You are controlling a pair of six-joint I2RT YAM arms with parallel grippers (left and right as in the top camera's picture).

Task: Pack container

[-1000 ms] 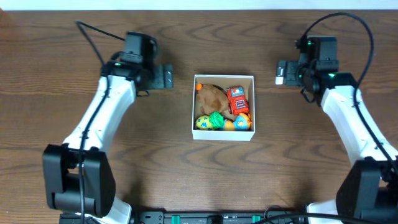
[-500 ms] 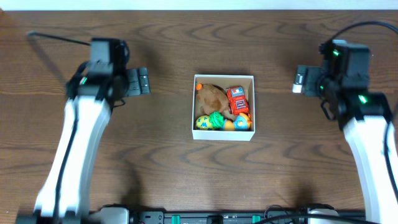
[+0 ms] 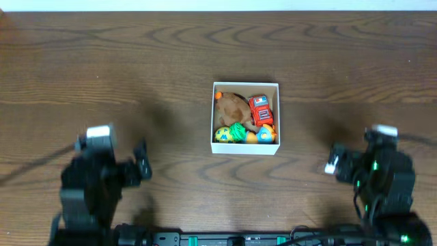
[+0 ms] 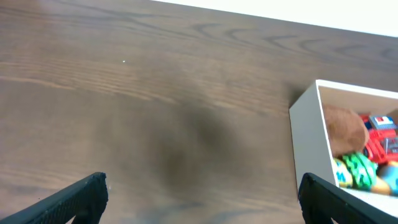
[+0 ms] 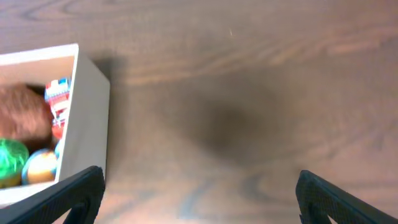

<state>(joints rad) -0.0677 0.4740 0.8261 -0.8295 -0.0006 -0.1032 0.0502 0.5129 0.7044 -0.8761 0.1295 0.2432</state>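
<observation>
The left arm (image 3: pixel 89 188) sits folded low at the near left of the overhead view, blurred, with the left pincer (image 3: pixel 141 168) pointing inward. The right arm (image 3: pixel 384 183) mirrors it at the near right, and the right pincer (image 3: pixel 334 161) also faces inward. In both wrist views the dark fingers (image 4: pixel 78 200) stand at the lower corners, spread wide apart.

A brown wooden tabletop (image 5: pixel 267 68) fills the frame, with a soft shadow (image 5: pixel 230 124) at its middle. At the left edge sits a white box (image 5: pixel 93 118) holding a brown toy (image 5: pixel 25 118), a red toy (image 5: pixel 58 102), a green ball (image 5: pixel 9 158) and an orange ball (image 5: pixel 38 167). The jaws' dark fingertips (image 5: pixel 78 193) sit in the lower corners, spread wide.
</observation>
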